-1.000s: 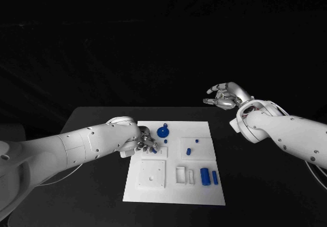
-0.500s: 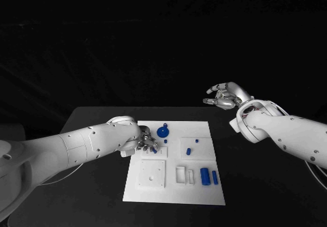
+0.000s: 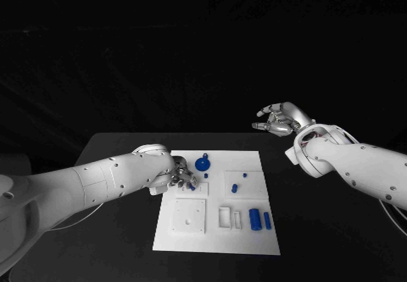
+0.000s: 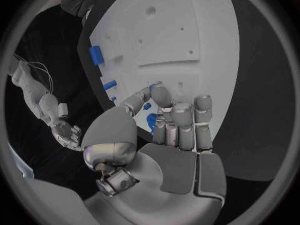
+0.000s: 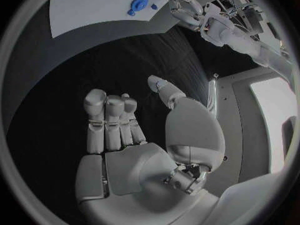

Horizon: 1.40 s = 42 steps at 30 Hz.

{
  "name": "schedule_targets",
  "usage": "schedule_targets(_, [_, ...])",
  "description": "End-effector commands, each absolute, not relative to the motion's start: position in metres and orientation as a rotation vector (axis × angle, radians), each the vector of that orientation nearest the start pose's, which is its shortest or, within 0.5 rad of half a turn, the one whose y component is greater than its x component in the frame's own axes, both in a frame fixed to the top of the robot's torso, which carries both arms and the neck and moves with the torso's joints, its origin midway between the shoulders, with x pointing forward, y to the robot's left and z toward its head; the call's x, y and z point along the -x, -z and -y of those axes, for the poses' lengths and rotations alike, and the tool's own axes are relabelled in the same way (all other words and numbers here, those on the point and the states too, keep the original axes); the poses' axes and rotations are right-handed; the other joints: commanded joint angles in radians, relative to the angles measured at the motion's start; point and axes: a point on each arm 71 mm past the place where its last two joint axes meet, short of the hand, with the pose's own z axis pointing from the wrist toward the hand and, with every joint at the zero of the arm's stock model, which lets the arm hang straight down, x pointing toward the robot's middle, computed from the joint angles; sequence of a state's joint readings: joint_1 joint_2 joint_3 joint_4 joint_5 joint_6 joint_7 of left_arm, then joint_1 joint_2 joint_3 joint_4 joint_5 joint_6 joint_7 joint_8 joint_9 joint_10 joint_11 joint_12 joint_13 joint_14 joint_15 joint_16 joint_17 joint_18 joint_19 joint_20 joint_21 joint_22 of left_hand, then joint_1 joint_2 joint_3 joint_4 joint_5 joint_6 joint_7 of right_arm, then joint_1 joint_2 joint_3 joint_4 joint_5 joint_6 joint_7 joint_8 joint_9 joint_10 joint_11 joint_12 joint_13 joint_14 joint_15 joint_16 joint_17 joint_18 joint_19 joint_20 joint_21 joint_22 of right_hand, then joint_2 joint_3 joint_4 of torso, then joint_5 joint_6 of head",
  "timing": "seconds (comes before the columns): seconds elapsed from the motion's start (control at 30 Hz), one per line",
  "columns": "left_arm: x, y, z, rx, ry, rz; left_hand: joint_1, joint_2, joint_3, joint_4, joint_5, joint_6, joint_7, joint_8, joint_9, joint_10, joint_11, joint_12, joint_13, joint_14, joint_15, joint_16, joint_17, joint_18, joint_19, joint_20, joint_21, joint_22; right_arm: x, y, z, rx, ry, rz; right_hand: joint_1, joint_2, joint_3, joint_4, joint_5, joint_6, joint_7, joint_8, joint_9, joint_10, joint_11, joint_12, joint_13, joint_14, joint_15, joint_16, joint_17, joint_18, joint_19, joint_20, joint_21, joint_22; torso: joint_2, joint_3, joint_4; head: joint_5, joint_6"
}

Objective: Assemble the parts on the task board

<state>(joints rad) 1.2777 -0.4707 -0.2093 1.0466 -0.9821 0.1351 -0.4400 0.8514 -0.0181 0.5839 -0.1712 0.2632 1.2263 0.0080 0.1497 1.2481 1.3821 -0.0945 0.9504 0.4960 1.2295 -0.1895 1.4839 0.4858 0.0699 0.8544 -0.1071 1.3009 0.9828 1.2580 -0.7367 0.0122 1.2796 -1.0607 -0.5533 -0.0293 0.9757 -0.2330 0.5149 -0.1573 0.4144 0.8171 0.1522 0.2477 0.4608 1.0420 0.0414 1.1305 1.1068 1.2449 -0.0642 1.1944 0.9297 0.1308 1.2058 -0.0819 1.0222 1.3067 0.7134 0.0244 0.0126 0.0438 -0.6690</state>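
Observation:
The white task board lies in the middle of the black table. My left hand is low over its far left part, thumb and fingers closed round a small blue peg at a raised square block; the same peg shows between the fingers. A round blue part stands just beyond the hand. Two small blue pegs stand in a square block to the right. Two blue cylinders lie at the near right. My right hand hangs high beyond the table's far right, fingers apart, holding nothing.
A square white plate with holes and a small white frame sit on the board's near half. Bare black table lies left and right of the board. The board's corner and the round blue part lie far from the right hand.

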Motion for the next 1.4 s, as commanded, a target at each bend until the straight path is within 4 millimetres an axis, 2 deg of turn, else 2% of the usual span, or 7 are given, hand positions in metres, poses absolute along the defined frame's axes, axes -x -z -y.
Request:
schedule_targets(0.03, [-0.5428, 0.262, -0.1643, 0.191, 0.33, -2.35, -0.015, -0.025, 0.045, -0.029, -0.018, -0.01, 0.003, -0.013, -0.014, -0.014, -0.001, -0.01, 0.002, -0.01, -0.01, -0.011, -0.005, 0.016, 0.001, -0.15, -0.006, 0.002, -0.5477, 0.1396, 0.2322, -0.321, -0.724, -1.412, -0.004, 0.006, -0.005, -0.001, 0.004, 0.005, 0.005, 0.002, -0.001, -0.007, 0.002, 0.005, -0.002, 0.006, -0.003, -0.006, -0.001, 0.131, 0.003, -0.003, -0.004, 0.001, 0.0, 0.0007, 0.0003, 0.0, 0.0])
schedule_targets(0.23, [-0.543, 0.2618, -0.1645, 0.193, 0.334, -2.345, -0.02, -0.049, 0.049, -0.011, -0.03, -0.038, 0.018, -0.051, -0.059, -0.042, 0.013, -0.041, 0.013, -0.026, 0.003, -0.045, -0.024, 0.013, -0.012, -0.146, -0.018, 0.004, -0.5476, 0.1395, 0.2326, -0.321, -0.723, -1.411, -0.004, 0.006, -0.006, 0.0, 0.004, 0.005, 0.005, 0.002, -0.001, -0.007, 0.002, 0.005, -0.002, 0.006, -0.003, -0.006, -0.001, 0.131, 0.003, -0.003, -0.005, 0.001, 0.0, 0.0001, 0.0001, 0.0, 0.0])
schedule_targets(0.7, [-0.5427, 0.2612, -0.163, 0.183, 0.336, -2.335, -0.03, -0.077, 0.044, 0.011, -0.038, -0.044, 0.024, -0.065, -0.085, -0.049, 0.018, -0.068, 0.025, -0.027, 0.008, -0.056, -0.031, 0.011, -0.015, -0.144, -0.025, 0.005, -0.5475, 0.1395, 0.2329, -0.321, -0.723, -1.411, -0.005, 0.006, -0.006, 0.0, 0.004, 0.005, 0.006, 0.002, -0.001, -0.007, 0.002, 0.006, -0.003, 0.006, -0.003, -0.006, -0.001, 0.131, 0.003, -0.003, -0.005, 0.001, 0.0, 0.0001, 0.0, 0.0, 0.0])
schedule_targets(0.87, [-0.5424, 0.2613, -0.1623, 0.179, 0.34, -2.337, -0.017, -0.073, 0.049, 0.005, -0.038, -0.043, 0.023, -0.066, -0.09, -0.047, 0.018, -0.072, 0.03, -0.026, 0.007, -0.056, -0.031, 0.012, -0.015, -0.145, -0.025, 0.007, -0.5476, 0.1395, 0.233, -0.321, -0.723, -1.411, -0.005, 0.006, -0.006, 0.0, 0.004, 0.005, 0.006, 0.002, -0.001, -0.008, 0.002, 0.006, -0.003, 0.006, -0.003, -0.006, -0.001, 0.131, 0.003, -0.003, -0.005, 0.001, 0.0, -0.0003, 0.0001, -0.001, 0.001])
schedule_targets(1.0, [-0.5425, 0.261, -0.1614, 0.18, 0.344, -2.333, 0.011, -0.067, 0.053, -0.017, -0.033, -0.04, 0.023, -0.067, -0.099, -0.043, 0.018, -0.08, 0.04, -0.024, 0.007, -0.056, -0.032, 0.012, -0.014, -0.145, -0.025, 0.01, -0.5476, 0.1395, 0.233, -0.321, -0.722, -1.411, -0.005, 0.006, -0.006, 0.0, 0.004, 0.005, 0.006, 0.002, -0.001, -0.008, 0.002, 0.006, -0.003, 0.006, -0.003, -0.006, -0.001, 0.131, 0.003, -0.003, -0.005, 0.001, 0.0, -0.0003, 0.0001, 0.0, 0.0])
schedule_targets(1.27, [-0.5426, 0.2608, -0.1611, 0.193, 0.351, -2.328, 0.087, -0.018, 0.069, -0.072, 0.0, -0.033, 0.023, -0.065, -0.113, -0.031, 0.018, -0.093, 0.061, -0.019, 0.007, -0.052, -0.031, 0.011, -0.009, -0.144, -0.025, 0.015, -0.5476, 0.1395, 0.2328, -0.321, -0.723, -1.412, -0.005, 0.006, -0.006, 0.0, 0.003, 0.005, 0.006, 0.002, -0.001, -0.008, 0.002, 0.006, -0.003, 0.006, -0.003, -0.006, -0.001, 0.131, 0.003, -0.003, -0.005, 0.002, 0.0, 0.0004, -0.0001, -0.001, 0.001])
schedule_targets(1.4, [-0.5432, 0.26, -0.1609, 0.205, 0.359, -2.313, 0.096, -0.01, 0.068, -0.08, 0.004, -0.028, 0.022, -0.062, -0.115, -0.026, 0.017, -0.095, 0.066, -0.015, 0.007, -0.049, -0.03, 0.01, -0.007, -0.144, -0.025, 0.016, -0.5475, 0.1395, 0.2329, -0.321, -0.723, -1.411, -0.005, 0.006, -0.006, 0.0, 0.003, 0.005, 0.006, 0.002, -0.001, -0.008, 0.002, 0.006, -0.004, 0.006, -0.003, -0.006, -0.001, 0.131, 0.003, -0.003, -0.005, 0.002, 0.0, 0.0007, -0.0001, -0.002, 0.0])
